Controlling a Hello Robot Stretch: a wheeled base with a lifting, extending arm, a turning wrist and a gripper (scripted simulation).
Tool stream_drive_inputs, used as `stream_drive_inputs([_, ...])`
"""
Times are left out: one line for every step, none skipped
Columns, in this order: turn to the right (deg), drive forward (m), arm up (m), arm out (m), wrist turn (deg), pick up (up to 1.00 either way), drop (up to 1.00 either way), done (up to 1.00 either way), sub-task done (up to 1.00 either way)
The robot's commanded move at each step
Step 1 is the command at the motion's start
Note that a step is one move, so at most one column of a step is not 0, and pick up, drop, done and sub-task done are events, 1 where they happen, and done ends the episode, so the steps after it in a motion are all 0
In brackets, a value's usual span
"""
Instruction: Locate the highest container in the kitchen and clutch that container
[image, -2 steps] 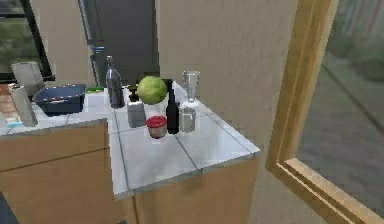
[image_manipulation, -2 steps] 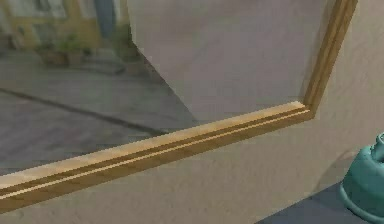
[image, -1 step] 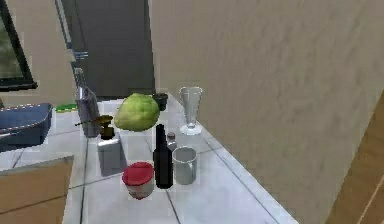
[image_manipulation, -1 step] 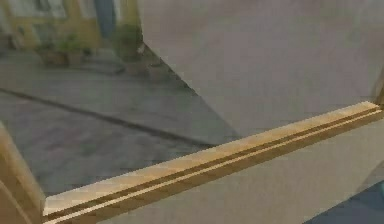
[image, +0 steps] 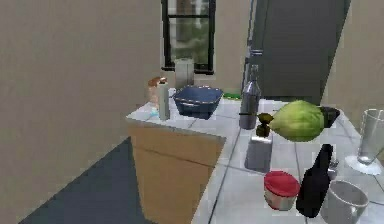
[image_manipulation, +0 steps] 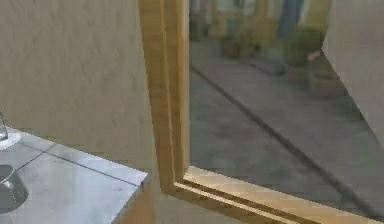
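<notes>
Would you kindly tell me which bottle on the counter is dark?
The dark bottle at the forward view's lower right, beside the red-lidded jar; the taller bottle farther back is pale and see-through.

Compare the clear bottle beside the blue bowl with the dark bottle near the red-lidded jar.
The clear bottle is pale and see-through; the dark bottle is black. The clear bottle stands farther back; the dark bottle nearer. Both stand upright with narrow necks.
</notes>
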Motion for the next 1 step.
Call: stream_drive_inputs([-39.0, 0.00, 0.00, 0.00, 0.0, 0.00, 0.00, 0.00, 0.00])
